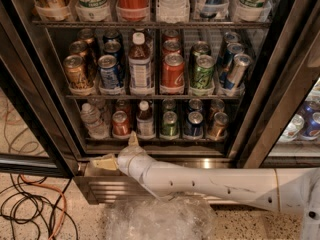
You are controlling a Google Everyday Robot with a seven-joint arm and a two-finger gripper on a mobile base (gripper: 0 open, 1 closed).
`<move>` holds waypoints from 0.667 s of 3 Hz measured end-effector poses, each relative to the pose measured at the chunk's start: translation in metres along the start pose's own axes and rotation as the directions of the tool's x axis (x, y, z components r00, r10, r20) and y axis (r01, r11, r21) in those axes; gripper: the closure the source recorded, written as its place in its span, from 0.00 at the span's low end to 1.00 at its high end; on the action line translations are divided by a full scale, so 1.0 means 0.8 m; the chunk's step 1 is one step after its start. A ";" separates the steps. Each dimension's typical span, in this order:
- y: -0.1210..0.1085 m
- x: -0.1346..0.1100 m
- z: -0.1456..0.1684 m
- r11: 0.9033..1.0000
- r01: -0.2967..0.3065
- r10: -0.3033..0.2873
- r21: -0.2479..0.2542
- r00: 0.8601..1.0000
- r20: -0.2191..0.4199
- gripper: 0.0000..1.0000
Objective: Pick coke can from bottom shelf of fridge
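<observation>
Below the bottom shelf (165, 140) of the fridge (42, 99), the gripper (118, 151) is in front of the steel base panel (110, 191). Its two fingers are spread apart and hold nothing, and one fingertip (133, 137) points up near the shelf rail. Just above it the coke can (120, 123) stands untouched on this shelf, between a water bottle (91, 120) and a white-capped bottle (145, 121).

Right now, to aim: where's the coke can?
The coke can stands on the bottom shelf, left of centre, between a water bottle and a brown bottle, just above the tool.
</observation>
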State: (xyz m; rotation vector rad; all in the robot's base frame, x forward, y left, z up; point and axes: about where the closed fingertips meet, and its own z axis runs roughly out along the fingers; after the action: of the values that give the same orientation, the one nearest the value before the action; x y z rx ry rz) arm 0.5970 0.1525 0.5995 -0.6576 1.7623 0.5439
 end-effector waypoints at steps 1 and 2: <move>-0.021 -0.009 0.017 0.998 0.038 -0.039 0.046 0.999 0.020 0.00; -0.022 -0.010 0.017 0.998 0.038 -0.039 0.048 0.999 0.021 0.18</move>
State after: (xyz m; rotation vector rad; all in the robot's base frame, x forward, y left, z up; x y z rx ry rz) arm 0.6205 0.1498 0.6029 -0.6490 1.7334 0.4799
